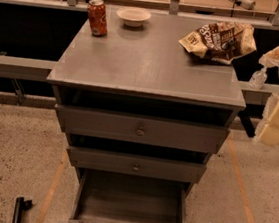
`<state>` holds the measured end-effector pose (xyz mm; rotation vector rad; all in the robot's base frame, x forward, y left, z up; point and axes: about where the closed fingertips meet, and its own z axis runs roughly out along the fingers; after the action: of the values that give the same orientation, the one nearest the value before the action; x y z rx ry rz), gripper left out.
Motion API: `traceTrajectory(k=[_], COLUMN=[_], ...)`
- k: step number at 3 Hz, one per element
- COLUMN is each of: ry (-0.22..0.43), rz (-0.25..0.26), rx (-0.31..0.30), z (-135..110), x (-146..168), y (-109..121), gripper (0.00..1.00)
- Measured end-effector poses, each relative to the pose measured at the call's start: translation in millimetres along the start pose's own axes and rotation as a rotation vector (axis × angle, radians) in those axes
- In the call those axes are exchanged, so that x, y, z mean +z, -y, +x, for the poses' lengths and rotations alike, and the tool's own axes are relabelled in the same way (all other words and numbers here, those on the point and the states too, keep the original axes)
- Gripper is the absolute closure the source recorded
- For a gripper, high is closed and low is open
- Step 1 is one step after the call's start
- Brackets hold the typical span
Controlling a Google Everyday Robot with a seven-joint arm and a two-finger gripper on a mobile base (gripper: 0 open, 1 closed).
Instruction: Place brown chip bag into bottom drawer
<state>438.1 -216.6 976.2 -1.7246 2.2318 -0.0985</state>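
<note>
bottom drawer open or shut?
Open: bottom drawer pulled out, bare floor showing; brown chip bag lies on the cabinet top, gripper beside its right edge.

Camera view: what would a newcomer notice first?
The brown chip bag lies at the back right of the cabinet top, and the bottom drawer is pulled open below. The end effector hangs off the cabinet's right edge, beside the bag; an orange soda can stands back left.

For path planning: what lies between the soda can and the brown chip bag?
A white bowl near the soda can, then bare cabinet top (camera view). The gripper is right of the brown chip bag.
</note>
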Motion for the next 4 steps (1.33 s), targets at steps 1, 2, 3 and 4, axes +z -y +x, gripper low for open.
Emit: traceTrajectory(k=[1, 2, 3, 4], ry=[0.0, 0.061, 0.193, 0.345], rz=[0.0, 0.034, 0.108, 0.183], rx=[0.0, -0.003, 0.07, 0.152], z=[0.0, -4.1, -10.5, -20.8], x=[0.0, -1.4, 7.8, 27.5], y=[0.0, 6.8, 48.8, 115.6], gripper=[0.0, 0.0, 0.0, 0.0])
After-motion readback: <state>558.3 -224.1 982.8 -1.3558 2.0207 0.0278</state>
